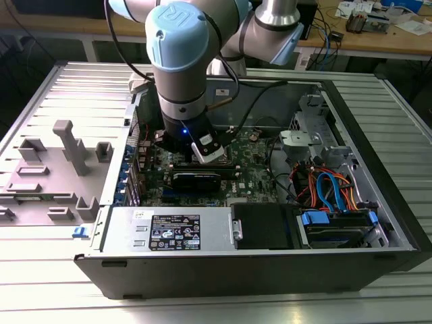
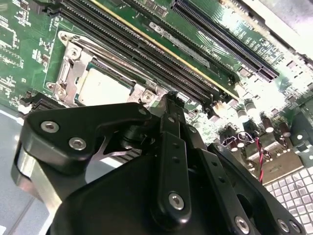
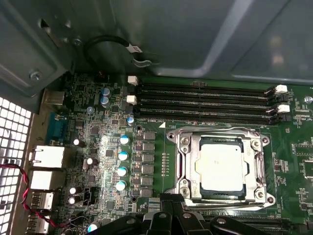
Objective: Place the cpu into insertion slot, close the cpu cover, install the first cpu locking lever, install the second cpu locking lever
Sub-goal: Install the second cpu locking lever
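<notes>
The pincer (image 2: 171,100) hangs low over the motherboard (image 3: 98,147) inside the open computer case (image 1: 378,175), its black linkage and fingers seen from behind in the second wrist view. The finger ends sit close together, fully shut, and nothing can be seen held between them. In the first wrist view the dark tips of the pincer (image 3: 171,203) stand just beside one edge of the insertion slot (image 3: 177,193), near it but not clearly touching.

The cpu (image 3: 222,166) lies flat in the insertion slot, its silver-grey top showing through the square cut-out of the cpu cover (image 3: 252,166), which lies down flat around the chip. The same chip (image 2: 102,88) shows in the second wrist view, just beyond the pincer's tips. Long black memory slots (image 3: 205,100) run alongside the socket on the side away from the pincer.

In the exterior view the arm (image 1: 182,61) reaches down into the case, which lies on a ribbed metal worktop (image 1: 54,283).
</notes>
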`<state>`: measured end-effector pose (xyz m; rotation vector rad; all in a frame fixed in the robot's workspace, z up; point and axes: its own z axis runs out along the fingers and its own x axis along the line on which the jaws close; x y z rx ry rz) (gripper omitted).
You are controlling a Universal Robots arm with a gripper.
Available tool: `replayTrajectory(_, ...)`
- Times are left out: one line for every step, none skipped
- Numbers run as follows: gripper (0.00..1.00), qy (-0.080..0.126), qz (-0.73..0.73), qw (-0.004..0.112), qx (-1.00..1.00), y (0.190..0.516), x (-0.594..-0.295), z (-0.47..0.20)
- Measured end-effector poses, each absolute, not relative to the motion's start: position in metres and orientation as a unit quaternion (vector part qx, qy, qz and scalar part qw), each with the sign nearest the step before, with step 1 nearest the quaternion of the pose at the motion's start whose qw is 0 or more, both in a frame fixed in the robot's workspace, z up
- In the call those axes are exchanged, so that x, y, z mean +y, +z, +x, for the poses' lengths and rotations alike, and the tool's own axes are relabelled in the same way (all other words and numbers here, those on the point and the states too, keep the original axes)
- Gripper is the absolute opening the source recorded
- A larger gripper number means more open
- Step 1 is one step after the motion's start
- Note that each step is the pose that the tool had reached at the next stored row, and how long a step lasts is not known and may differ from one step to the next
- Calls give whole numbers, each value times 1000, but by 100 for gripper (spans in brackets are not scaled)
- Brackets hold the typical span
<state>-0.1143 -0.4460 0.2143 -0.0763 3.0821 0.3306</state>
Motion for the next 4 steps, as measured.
replayTrajectory(11,107,-25,20,994,214,-446,-114)
replayTrajectory(11,107,-25,20,994,214,-446,-114)
replayTrajectory(11,107,-25,20,994,214,-446,-114)
replayTrajectory(11,107,-25,20,994,214,-446,-114)
